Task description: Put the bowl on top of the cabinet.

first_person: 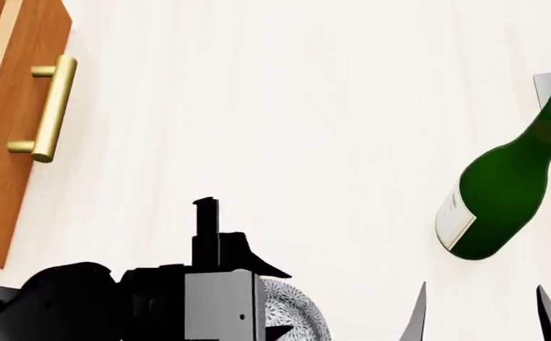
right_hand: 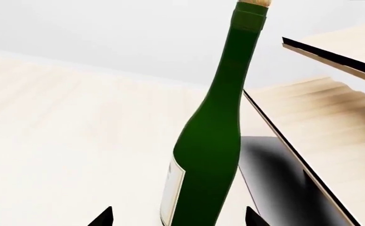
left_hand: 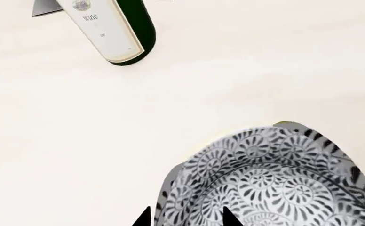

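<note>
Nearest: small round white-grey bowl [left_hand: 273,181] with black floral pattern, on the pale wood-grain tabletop [first_person: 285,128]. Left gripper [left_hand: 186,217] straddles its rim, fingers apart, contact unclear. Right gripper [right_hand: 179,217] spread, empty, before upright glossy green glass bottle [right_hand: 210,141]. Farther left: orange-brown wooden cabinet [first_person: 11,128], brass bar handle [first_person: 50,108].

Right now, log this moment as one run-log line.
left gripper: open, fingertips straddling patterned bowl rim | right gripper: open, facing wine bottle | bowl: on table, not yet on cabinet
</note>
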Robot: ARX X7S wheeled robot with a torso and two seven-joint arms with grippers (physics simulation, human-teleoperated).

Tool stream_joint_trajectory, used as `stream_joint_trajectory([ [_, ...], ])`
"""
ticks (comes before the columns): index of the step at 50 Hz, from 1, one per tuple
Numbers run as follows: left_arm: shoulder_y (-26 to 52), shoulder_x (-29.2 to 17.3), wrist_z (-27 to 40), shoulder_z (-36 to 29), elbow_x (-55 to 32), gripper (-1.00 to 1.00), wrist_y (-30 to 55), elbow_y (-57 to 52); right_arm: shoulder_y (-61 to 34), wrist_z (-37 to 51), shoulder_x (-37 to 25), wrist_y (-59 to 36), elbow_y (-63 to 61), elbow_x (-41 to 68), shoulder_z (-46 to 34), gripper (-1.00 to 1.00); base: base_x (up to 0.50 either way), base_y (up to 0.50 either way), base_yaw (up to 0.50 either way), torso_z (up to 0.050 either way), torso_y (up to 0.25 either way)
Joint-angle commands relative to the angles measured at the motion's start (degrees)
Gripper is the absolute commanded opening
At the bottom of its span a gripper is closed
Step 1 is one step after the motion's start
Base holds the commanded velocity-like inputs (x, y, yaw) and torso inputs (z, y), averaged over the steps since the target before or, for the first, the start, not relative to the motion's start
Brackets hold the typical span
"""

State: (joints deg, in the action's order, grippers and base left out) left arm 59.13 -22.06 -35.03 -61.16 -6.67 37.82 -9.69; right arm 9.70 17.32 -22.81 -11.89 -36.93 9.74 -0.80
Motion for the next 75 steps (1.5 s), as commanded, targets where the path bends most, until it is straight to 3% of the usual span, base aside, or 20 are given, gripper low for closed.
stream_joint_trajectory([
  [1,-3.59,-1.96,-4.94,-1.83,1.59,-1.00,2.96,-0.59,-0.05,-1.30,0.76,-0.99,-1.42,-0.74,1.47,1.00,0.00,0.00,0.00,0.000,0.000],
  [2,-1.33,-3.79,-5.86,1.68,-0.55,-1.00,6.35,-6.99,-0.23,-1.23,0.68,-1.54,-2.06,-0.91,1.20,1.00,0.00,0.00,0.00,0.000,-0.011],
  [5,-0.85,-5.48,-6.41,2.67,-1.13,-1.00,6.17,-10.18,-0.40,-1.25,0.59,-1.69,-2.15,-0.94,1.00,1.00,0.00,0.00,0.00,0.000,0.000],
  [20,3.96,-8.49,-7.11,6.95,-2.32,-1.00,11.07,-15.62,-1.14,-0.78,-0.09,-4.22,-4.81,-0.79,0.84,1.00,0.00,0.00,0.00,0.000,-0.001],
  [28,5.56,-8.86,-7.41,8.33,-2.98,-1.00,12.87,-16.99,-1.08,-0.59,-0.37,-4.77,-5.62,-0.53,1.06,1.00,0.00,0.00,0.00,0.000,0.000],
  [29,7.59,-8.38,-7.84,11.58,-4.99,-1.00,16.13,-18.55,-0.91,-0.49,-0.48,-5.03,-6.02,-0.39,1.36,1.00,0.00,0.00,0.00,0.000,0.000],
  [42,12.79,-8.70,-8.45,17.15,-7.27,-1.00,21.01,-21.05,-1.02,-0.24,-0.88,-5.44,-6.70,-0.21,1.56,1.00,0.00,0.00,0.00,0.000,0.000],
  [51,18.19,-5.41,-5.66,26.80,-8.77,-1.00,24.71,-19.16,-0.95,0.14,-1.04,-6.06,-7.45,-0.45,1.29,1.00,0.00,0.00,0.00,0.000,0.000],
  [55,18.22,-5.42,-5.61,26.77,-8.82,-1.00,24.69,-19.12,-0.95,0.19,-1.09,-6.04,-7.43,-0.42,1.26,1.00,0.00,0.00,0.00,0.000,0.000],
  [56,20.42,-3.57,-2.78,31.47,-7.41,-1.00,20.82,-13.77,-1.17,0.27,-1.09,-6.48,-7.59,-0.60,0.93,1.00,0.00,0.00,0.00,0.000,0.000],
  [62,20.47,-3.59,-2.74,31.40,-7.46,-1.00,20.62,-13.56,-1.18,0.36,-1.16,-6.49,-7.59,-0.55,0.88,1.00,0.00,0.00,0.00,0.000,0.000],
  [63,25.15,-2.17,-2.55,34.54,-8.34,-1.00,24.70,-9.60,-1.28,0.42,-1.17,-6.73,-7.69,-0.80,0.54,1.00,0.00,0.00,0.00,0.000,0.000],
  [70,28.20,1.08,0.24,40.53,-9.13,-1.00,25.86,-7.20,-1.41,0.52,-1.25,-6.73,-7.62,-0.94,0.25,1.00,0.00,0.00,0.00,0.000,0.000],
  [71,30.04,3.56,2.68,42.96,-8.80,-1.00,27.87,-3.81,-1.40,0.50,-1.28,-6.60,-7.56,-1.00,0.19,1.00,0.00,0.00,0.00,0.000,0.000],
  [75,31.51,5.82,6.17,44.81,-7.00,-1.00,26.50,1.32,-1.31,0.54,-1.35,-6.44,-7.34,-0.84,0.40,1.00,0.00,0.00,0.00,0.000,0.000],
])
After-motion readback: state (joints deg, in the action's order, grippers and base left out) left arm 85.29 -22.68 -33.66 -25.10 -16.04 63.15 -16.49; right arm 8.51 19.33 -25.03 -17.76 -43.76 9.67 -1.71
